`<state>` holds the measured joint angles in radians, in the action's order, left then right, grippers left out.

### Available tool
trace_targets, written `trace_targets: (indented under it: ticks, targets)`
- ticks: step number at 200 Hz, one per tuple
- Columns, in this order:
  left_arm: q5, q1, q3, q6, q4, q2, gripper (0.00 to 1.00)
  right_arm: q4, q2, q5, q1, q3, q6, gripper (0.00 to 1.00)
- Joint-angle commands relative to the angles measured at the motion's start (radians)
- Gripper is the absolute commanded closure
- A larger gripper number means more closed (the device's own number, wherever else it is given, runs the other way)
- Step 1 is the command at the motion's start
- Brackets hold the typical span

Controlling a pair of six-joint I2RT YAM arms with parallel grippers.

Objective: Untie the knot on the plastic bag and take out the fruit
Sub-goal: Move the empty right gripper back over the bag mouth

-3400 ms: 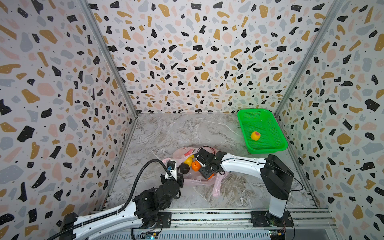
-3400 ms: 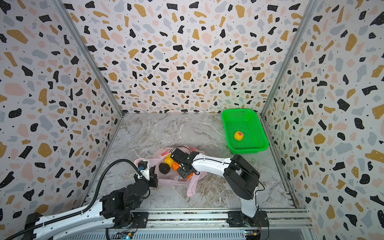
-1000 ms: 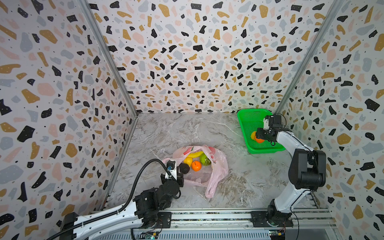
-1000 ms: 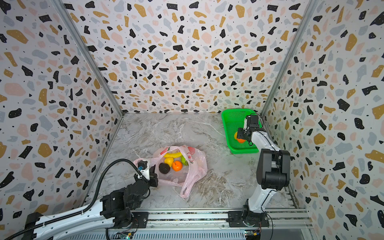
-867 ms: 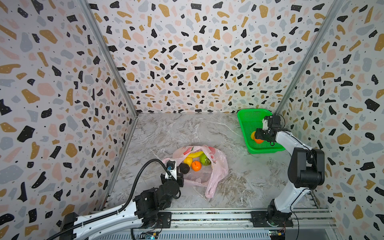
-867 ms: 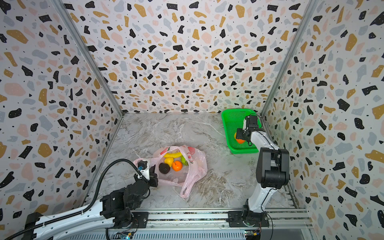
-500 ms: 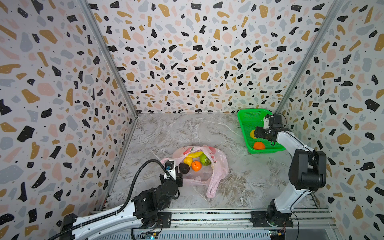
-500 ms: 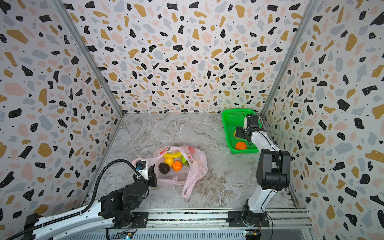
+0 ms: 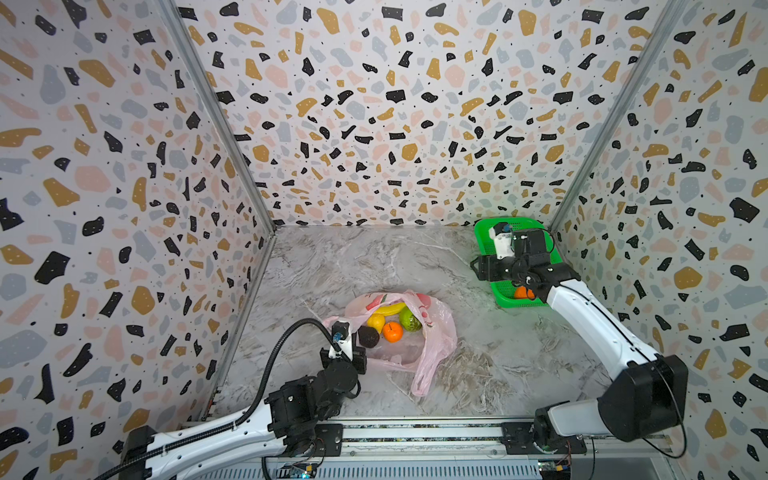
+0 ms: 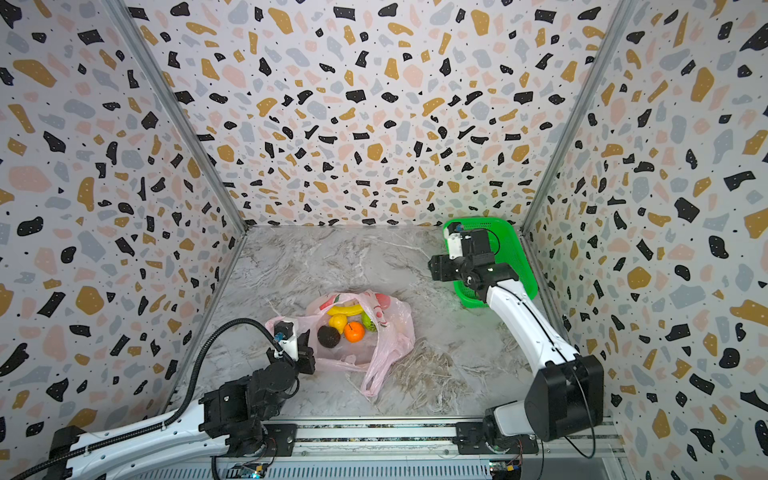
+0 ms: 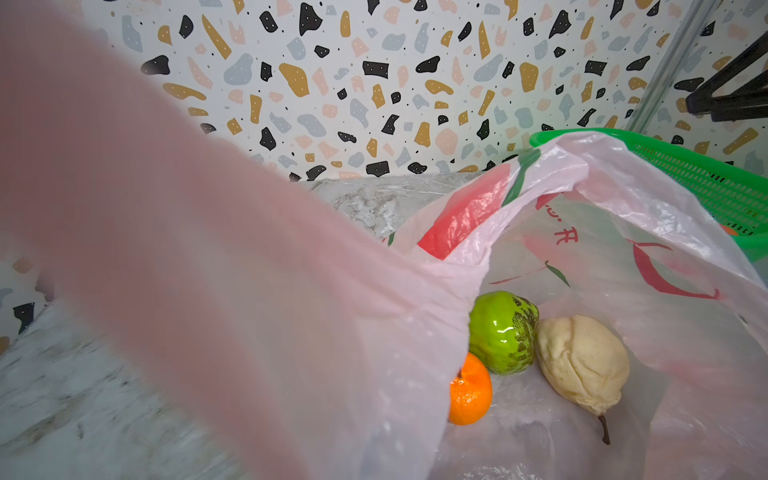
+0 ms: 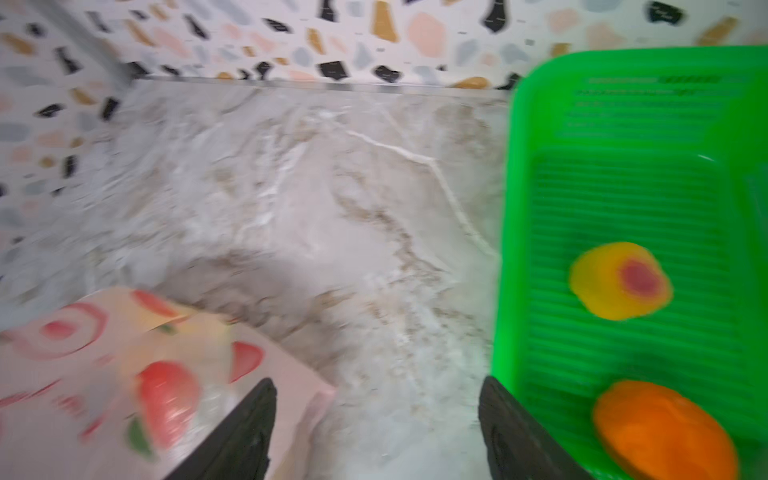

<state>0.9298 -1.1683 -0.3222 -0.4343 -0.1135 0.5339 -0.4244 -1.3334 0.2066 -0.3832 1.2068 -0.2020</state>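
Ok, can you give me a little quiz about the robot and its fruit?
1. True or false: the bag lies open, with fruit showing inside.
2. What lies in the basket? A) a peach and a tangerine; B) a spoon; C) nothing.
3. Fill in: the right gripper is ___ (open or shut).

Key: 1 true; 2 A; 3 open.
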Motion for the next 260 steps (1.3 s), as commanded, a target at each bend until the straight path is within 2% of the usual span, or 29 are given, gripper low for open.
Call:
trace_targets:
  ticks: [1,26,50,105,136,185,260]
  targets:
    - [0.024,-0.005,0.009,-0.01,0.003,-0.002,1.0,-0.079,0.091,0.041,-0.157,-0.023,-0.089,0.22]
    - [0.019,-0.005,0.011,-0.009,0.011,0.011,1.0,-0.068,0.116,0.023,-0.362,-0.033,-0.175,0.23]
    - [0.022,-0.005,0.011,-0.003,0.015,0.012,1.0,-0.059,0.083,0.009,-0.519,0.0,-0.206,0.23]
    - [0.029,-0.005,0.004,0.003,0.017,0.008,1.0,-0.033,-0.041,-0.049,-0.719,0.059,-0.187,0.23]
    - [0.031,-0.006,-0.001,0.004,0.015,0.005,1.0,-0.024,-0.111,-0.123,-0.771,0.069,-0.142,0.24]
    - [0.03,-0.005,-0.002,0.002,0.009,0.002,1.0,-0.01,-0.177,-0.214,-0.781,0.042,-0.098,0.29]
    - [0.031,-0.005,-0.002,0.0,0.006,-0.006,1.0,-0.007,-0.219,-0.275,-0.797,-0.021,-0.086,0.33]
